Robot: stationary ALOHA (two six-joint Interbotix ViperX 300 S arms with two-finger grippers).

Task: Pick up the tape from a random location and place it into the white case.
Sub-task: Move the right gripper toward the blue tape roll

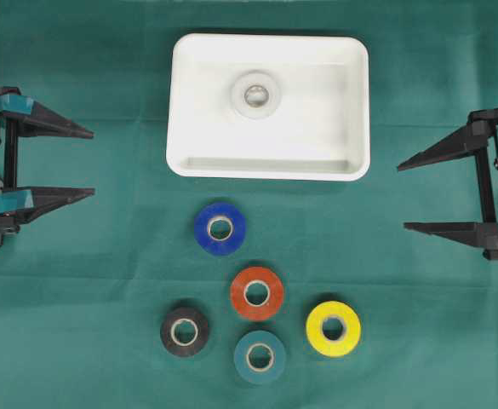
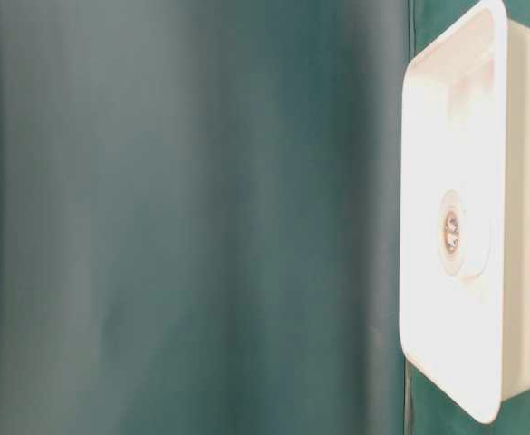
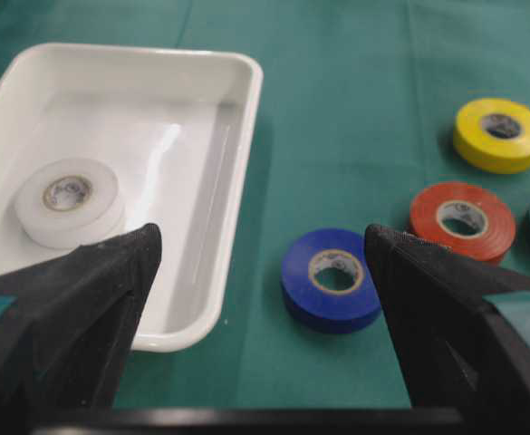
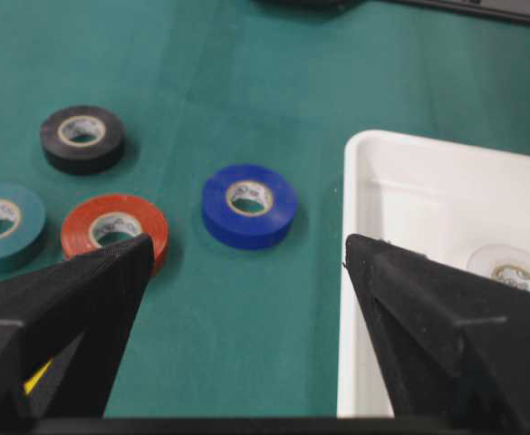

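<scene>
Hands [image 1: 83,162] [image 1: 410,196] gape apart; 5 tape rolls [image 1: 256,293] lie below white case [image 1: 189,111].

Both grippers are matte black plastic, each with 2 long wedge-shaped fingers tapering to points. The left gripper [image 1: 91,164] carries teal pads at the base of its fingers [image 1: 53,125]. The right gripper [image 1: 402,197] is black throughout, with small screws on its frame.

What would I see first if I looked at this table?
You'd spot the big white case at the top middle of the green cloth, with a white tape roll already inside it. Just below sit five bright tape rolls: blue, orange, black, teal and yellow.
</scene>
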